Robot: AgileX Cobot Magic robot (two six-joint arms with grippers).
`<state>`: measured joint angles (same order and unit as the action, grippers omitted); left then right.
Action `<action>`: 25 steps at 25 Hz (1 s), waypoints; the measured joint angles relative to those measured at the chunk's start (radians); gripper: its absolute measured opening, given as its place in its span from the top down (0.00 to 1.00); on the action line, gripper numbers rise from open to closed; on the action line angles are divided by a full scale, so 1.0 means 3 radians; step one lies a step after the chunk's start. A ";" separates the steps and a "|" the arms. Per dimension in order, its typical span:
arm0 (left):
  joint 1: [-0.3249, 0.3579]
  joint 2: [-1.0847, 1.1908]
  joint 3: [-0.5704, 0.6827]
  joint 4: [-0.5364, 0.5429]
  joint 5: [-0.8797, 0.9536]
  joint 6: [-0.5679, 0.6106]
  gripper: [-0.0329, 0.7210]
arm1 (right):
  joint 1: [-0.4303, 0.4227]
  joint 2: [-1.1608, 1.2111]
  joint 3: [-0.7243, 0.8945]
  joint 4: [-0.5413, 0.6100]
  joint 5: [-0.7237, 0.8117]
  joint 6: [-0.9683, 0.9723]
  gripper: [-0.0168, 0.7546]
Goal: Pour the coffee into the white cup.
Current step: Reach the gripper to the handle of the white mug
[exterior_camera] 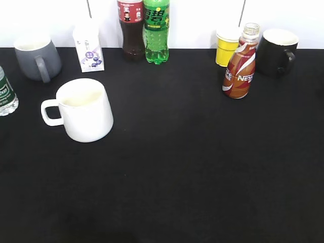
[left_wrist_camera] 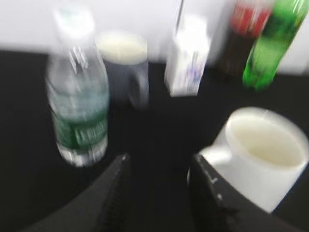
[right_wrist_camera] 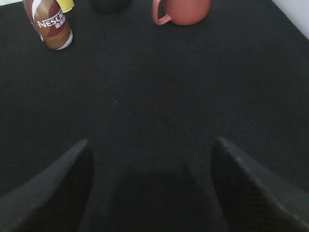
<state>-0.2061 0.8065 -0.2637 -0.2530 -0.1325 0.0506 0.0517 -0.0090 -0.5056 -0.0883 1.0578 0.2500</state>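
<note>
Over on the right side of the black table point(exterior_camera: 202, 167), near the back, the coffee bottle point(exterior_camera: 240, 62) stands upright with its cap off, just in front of a yellow cup point(exterior_camera: 226, 46) and a black mug point(exterior_camera: 276, 51). From the right wrist view that same bottle sits far off at the top left, well apart from the right gripper point(right_wrist_camera: 150, 186), whose two dark fingers point(right_wrist_camera: 53, 188) are spread wide over bare tablecloth, holding nothing and touching nothing; a reddish-brown mug point(right_wrist_camera: 182, 10) lies beyond at the top edge. Across on the left, the white cup point(exterior_camera: 81, 109) stands upright, handle pointing left, mouth open, with the inside looking pale. The left wrist view is blurred, but the left gripper point(left_wrist_camera: 157, 193) shows its fingers parted with a moderate gap, empty, and the white cup sits just to its right, close beside the right-hand finger; whether they touch I cannot tell. A clear water bottle with a green label point(left_wrist_camera: 79, 101) stands to the left of that gripper. Behind come a grey mug point(exterior_camera: 37, 56), a small white carton point(exterior_camera: 88, 48), a cola bottle point(exterior_camera: 131, 28) and a green soda bottle point(exterior_camera: 156, 30) along the back edge.
</note>
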 joint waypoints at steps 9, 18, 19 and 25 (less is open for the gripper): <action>-0.0661 0.2020 0.0007 0.0088 -0.1451 -0.0066 0.54 | 0.0000 0.0000 0.0000 0.0000 0.0000 0.0000 0.23; -0.0674 0.2835 0.0011 0.0199 -0.2899 -0.0265 0.54 | 0.0000 0.0000 0.0000 0.0000 0.0000 0.0000 0.23; -0.0674 0.2980 0.0011 0.0306 -0.3077 -0.0265 0.54 | 0.0000 0.0000 0.0000 0.0000 0.0000 0.0000 0.23; -0.0654 0.3470 0.0011 0.0330 -0.3728 -0.0277 0.54 | 0.0000 0.0000 0.0000 0.0000 0.0000 0.0000 0.23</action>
<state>-0.4022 1.8474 -0.2604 -0.1541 -1.2508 -0.0326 0.0517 -0.0090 -0.5056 -0.0883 1.0578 0.2500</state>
